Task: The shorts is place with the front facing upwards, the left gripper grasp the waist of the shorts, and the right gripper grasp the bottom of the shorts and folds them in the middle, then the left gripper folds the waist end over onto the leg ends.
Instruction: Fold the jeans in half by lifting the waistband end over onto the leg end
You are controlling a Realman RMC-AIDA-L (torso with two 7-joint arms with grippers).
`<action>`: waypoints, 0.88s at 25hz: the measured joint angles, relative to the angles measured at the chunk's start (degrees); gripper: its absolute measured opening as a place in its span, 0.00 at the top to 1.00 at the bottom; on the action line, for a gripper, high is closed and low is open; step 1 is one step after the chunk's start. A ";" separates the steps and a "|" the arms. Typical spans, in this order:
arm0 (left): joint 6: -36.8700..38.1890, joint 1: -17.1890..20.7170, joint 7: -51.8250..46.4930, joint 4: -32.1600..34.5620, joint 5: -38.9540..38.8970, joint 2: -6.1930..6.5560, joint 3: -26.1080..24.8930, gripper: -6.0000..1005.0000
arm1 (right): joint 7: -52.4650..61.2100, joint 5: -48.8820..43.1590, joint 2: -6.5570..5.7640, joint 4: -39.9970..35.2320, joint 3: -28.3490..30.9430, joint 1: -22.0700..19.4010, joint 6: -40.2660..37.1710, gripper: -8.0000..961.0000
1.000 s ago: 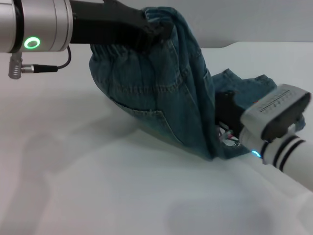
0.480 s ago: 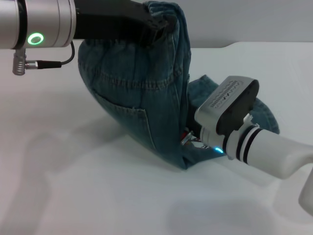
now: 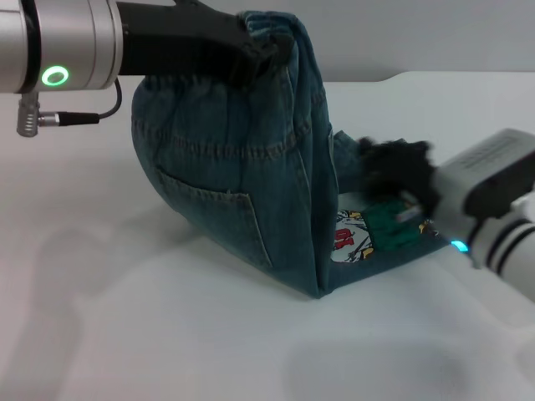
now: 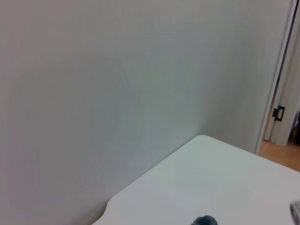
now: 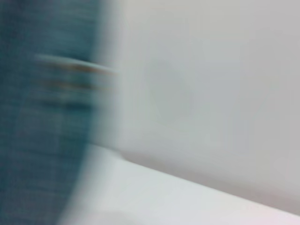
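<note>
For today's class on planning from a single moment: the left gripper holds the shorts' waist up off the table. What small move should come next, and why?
Probably carry the left gripper toward the robot's right and down. It is shut on the waist of the shorts, so the shorts hang lifted and only the lower fold with the cartoon patch rests on the table. The right gripper sits low beside that fold.
</note>
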 joint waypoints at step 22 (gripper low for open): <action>3.33 -2.34 12.29 14.63 -17.11 -0.09 2.46 0.91 | -0.28 -20.99 0.56 -2.44 29.50 -13.37 13.45 0.99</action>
